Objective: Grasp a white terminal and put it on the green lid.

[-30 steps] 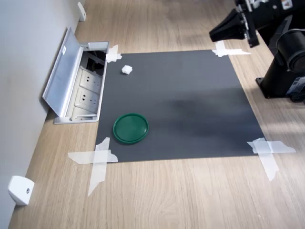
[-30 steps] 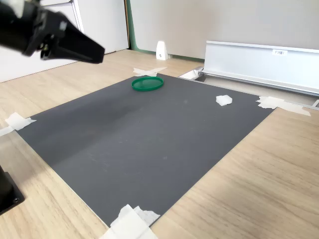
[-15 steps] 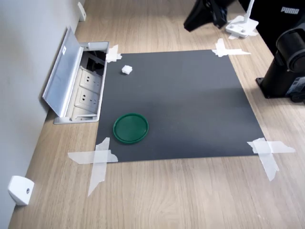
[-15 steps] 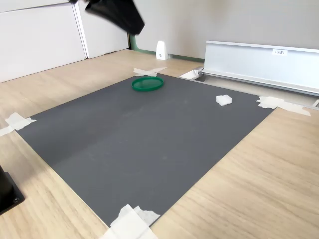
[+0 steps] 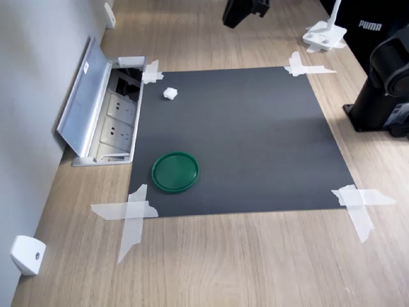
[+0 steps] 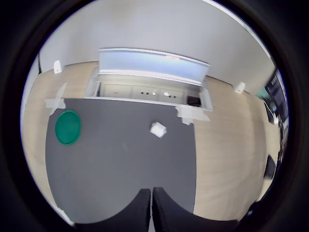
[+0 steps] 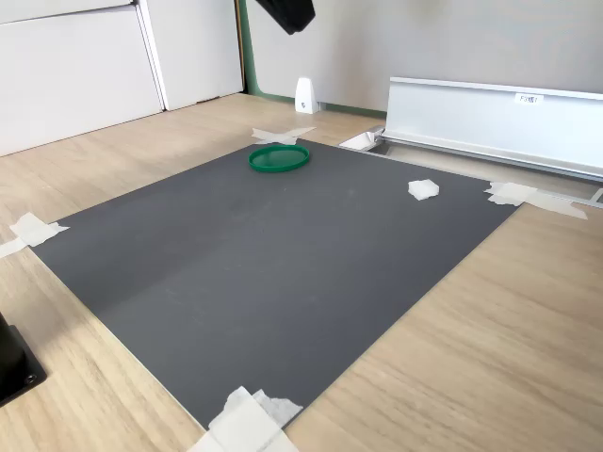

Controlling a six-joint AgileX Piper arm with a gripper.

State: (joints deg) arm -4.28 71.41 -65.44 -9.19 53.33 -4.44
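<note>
While the gripper [image 6: 150,209] hangs high above the dark mat [image 5: 255,147], with only its tip showing at the top edge in both exterior views, the approach to the pick is not yet made. In the wrist view the two fingers [image 6: 133,212] lie together with only a thin seam between them, holding nothing.

The white terminal [image 5: 169,93] sits on the mat near one taped corner, just beside the open socket box [image 5: 115,121] with its raised metal cover. In the second exterior view the terminal [image 7: 423,189] lies towards the second exterior view's right. The green lid [image 5: 175,171] rests flat on the same mat, along the same edge but well apart from the terminal, near another taped corner [image 5: 131,214]. Nothing lies on the lid.

Judged step in hand: reach for the terminal. To do it well:
- Spread the fingers before descending; the block is tiny, so a modest opening should do.
- Centre the block between the fingers in the wrist view, then come straight down.
- Keep clear of the tape strip [image 6: 192,114] and the box edge close by; a slanted approach could snag either one.
- Close gently, since a small light block may skid or pop out if caught off-centre.
</note>
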